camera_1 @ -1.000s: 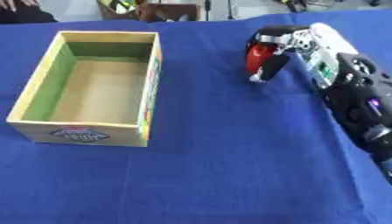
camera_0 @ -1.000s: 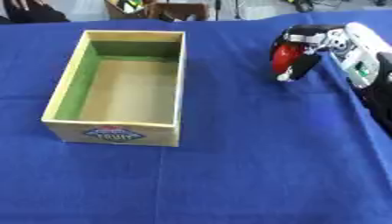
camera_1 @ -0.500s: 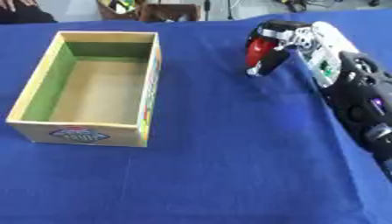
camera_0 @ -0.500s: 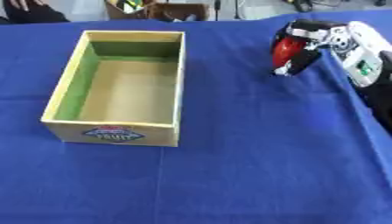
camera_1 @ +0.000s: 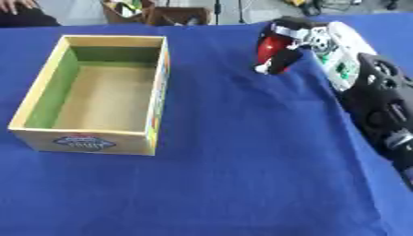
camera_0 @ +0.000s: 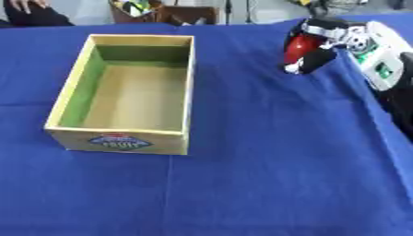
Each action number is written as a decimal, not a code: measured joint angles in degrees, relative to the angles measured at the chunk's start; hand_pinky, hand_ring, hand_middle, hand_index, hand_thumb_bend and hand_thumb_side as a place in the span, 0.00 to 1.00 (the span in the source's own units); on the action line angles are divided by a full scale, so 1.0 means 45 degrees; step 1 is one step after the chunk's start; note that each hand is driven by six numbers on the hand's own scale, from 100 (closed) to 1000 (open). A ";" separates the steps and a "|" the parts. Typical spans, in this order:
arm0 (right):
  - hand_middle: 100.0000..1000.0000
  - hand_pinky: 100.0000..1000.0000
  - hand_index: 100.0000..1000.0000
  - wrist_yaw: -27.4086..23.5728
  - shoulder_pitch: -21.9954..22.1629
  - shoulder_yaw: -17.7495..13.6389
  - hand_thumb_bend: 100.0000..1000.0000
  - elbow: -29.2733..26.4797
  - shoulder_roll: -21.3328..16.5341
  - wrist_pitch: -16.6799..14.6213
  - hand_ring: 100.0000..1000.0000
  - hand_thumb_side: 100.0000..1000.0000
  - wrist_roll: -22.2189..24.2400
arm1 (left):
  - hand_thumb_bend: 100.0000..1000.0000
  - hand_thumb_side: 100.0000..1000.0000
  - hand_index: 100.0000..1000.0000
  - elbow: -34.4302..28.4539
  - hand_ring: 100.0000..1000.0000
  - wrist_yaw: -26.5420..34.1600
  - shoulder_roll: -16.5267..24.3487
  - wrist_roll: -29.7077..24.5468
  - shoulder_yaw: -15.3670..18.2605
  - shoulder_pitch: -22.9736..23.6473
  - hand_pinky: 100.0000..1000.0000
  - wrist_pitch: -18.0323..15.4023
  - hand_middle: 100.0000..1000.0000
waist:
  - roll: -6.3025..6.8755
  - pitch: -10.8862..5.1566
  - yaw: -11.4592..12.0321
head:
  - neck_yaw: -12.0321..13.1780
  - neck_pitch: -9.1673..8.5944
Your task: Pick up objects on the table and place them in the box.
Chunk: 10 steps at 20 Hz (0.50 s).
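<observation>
One object: we saw a single red, rounded, glossy object point(camera_1: 274, 48) at the far right of the surface, its exact kind hidden by the fingers around it.
Right hand: our right hand point(camera_1: 292, 39) had its black and silver fingers curled round the red object, one dark finger with a pale tip reaching down in front of it.
Contact with the cloth: we could not tell whether the red object was resting on the cloth or just clear of it.
Left hand: it showed in neither view.
Box: an open, oblong box point(camera_0: 68, 97) of pale card or thin wood stood left of centre, well apart from the hand, with a green inner wall, a bare tan floor and a printed label on its near face; we saw nothing inside it.
Surface: the surface point(camera_0: 266, 175) was covered by a blue cloth, matte and slightly creased, with a faint fold line running toward us.
Step in hand: we judged this to be the grasp or the very start of the lift, with placing not yet done.
Next move: we reckoned the hand needed to raise the object above the box's rim, carry it leftward across the cloth, and let go over the tan floor.
Handling: smooth and rounded, the object could slip or roll on release.
</observation>
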 measured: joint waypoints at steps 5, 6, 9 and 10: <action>0.43 0.20 0.34 -0.0164 -0.0346 0.0091 0.00 -0.0180 0.0019 0.0159 0.45 0.31 0.0166 | 0.00 0.79 0.57 -0.0007 0.38 -0.0012 0.0107 0.0026 -0.0001 0.0011 0.07 0.0028 0.41 | -0.0288 -0.0356 0.0111 | -0.0018 0.0208; 0.43 0.20 0.33 -0.0193 -0.0409 0.0116 0.00 -0.0208 0.0026 0.0191 0.45 0.31 0.0198 | 0.00 0.79 0.57 -0.0009 0.38 -0.0015 0.0110 0.0035 -0.0001 0.0012 0.08 0.0038 0.41 | -0.0347 -0.0431 0.0149 | -0.0026 0.0218; 0.42 0.20 0.33 -0.0273 -0.0602 0.0167 0.00 -0.0284 0.0088 0.0269 0.45 0.32 0.0276 | 0.00 0.79 0.57 -0.0043 0.38 -0.0049 0.0118 0.0057 -0.0001 0.0013 0.08 0.0073 0.41 | -0.0532 -0.0648 0.0284 | -0.0093 0.0327; 0.42 0.20 0.33 -0.0281 -0.0675 0.0200 0.00 -0.0309 0.0144 0.0279 0.45 0.32 0.0287 | 0.00 0.79 0.57 -0.0067 0.38 -0.0061 0.0120 0.0055 -0.0002 0.0013 0.08 0.0084 0.41 | -0.0589 -0.0692 0.0328 | -0.0131 0.0342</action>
